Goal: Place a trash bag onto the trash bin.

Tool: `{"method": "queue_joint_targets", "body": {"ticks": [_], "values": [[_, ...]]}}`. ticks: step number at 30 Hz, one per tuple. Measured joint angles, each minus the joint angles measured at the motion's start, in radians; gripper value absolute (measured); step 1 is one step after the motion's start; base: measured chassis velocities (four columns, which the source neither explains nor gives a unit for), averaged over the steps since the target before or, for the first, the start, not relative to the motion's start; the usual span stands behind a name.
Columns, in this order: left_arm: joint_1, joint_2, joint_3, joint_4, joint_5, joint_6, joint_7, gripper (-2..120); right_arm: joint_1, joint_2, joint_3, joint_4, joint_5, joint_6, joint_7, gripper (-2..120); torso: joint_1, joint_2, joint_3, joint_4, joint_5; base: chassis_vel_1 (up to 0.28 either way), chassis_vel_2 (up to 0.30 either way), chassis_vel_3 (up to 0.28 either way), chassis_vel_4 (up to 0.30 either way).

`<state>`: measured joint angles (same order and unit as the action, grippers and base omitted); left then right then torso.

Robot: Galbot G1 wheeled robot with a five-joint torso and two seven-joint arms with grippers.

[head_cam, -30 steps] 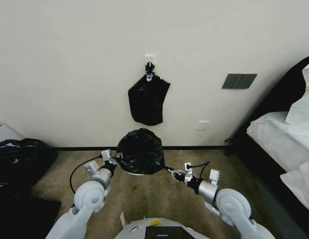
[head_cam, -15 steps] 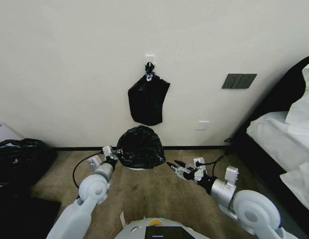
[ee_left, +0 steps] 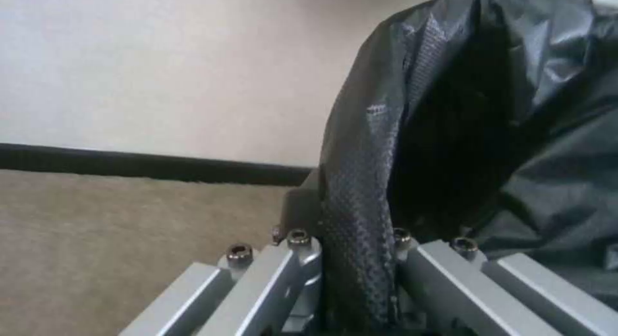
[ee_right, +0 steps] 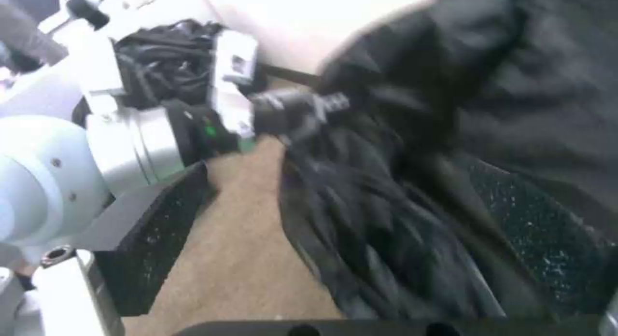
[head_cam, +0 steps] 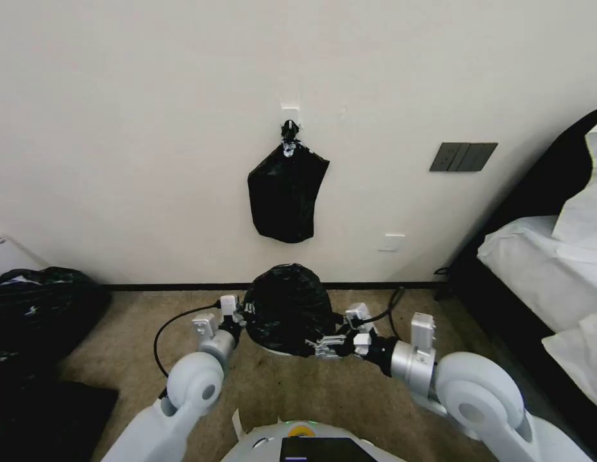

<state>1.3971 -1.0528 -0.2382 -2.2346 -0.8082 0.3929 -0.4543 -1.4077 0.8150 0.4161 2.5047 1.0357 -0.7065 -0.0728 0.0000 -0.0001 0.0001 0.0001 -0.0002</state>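
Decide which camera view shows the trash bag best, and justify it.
The head view: the whole trash bag shows draped over the trash bin, between both grippers. The left wrist view shows a pinched fold; the right wrist view shows blurred folds.

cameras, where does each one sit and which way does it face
Head view: high on the robot, looking down at the carpet and wall; both arms reach to the glossy black plastic trash bag draped over the small cream-white round bin.
Left wrist view: behind the left claw, shut on the bag.
Right wrist view: behind the open right claw, facing the bag and left arm.
All three share the bag.
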Motion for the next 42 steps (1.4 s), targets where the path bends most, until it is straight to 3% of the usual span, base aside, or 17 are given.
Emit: {"method": "queue_joint_targets", "body": {"ticks": [8,17,23,39,42], "values": [[0.001,0.000,0.030,-0.006,0.022,0.003,0.007,3,0.090,-0.062,-0.085,-0.039,0.025,-0.002,0.021,100,0.000,0.000,0.000,-0.0002,0.0004,0.000,0.000,0.000,0.000],[-0.004,0.005,0.024,-0.010,0.021,0.003,0.013,3,0.111,-0.146,-0.112,-0.109,-0.005,-0.002,0.022,100,0.000,0.000,0.000,-0.0001,0.0002,0.000,0.000,0.000,0.000],[-0.003,0.007,0.021,-0.010,0.020,0.001,0.016,3,0.110,-0.163,-0.130,-0.114,-0.013,-0.002,0.014,97,0.000,0.000,0.000,-0.0001,0.0003,0.000,0.000,0.000,0.000],[0.002,0.005,0.013,-0.019,0.015,0.000,0.017,3,0.144,-0.177,-0.206,-0.134,-0.053,-0.002,0.002,44,0.000,0.000,0.000,-0.0002,0.0002,0.000,0.000,0.000,0.000],[0.002,0.005,0.014,-0.019,0.015,-0.001,0.017,3,0.148,-0.180,-0.218,-0.133,-0.057,-0.002,0.002,28,0.000,0.000,0.000,0.0000,0.0002,0.000,0.000,0.000,0.000]]}}
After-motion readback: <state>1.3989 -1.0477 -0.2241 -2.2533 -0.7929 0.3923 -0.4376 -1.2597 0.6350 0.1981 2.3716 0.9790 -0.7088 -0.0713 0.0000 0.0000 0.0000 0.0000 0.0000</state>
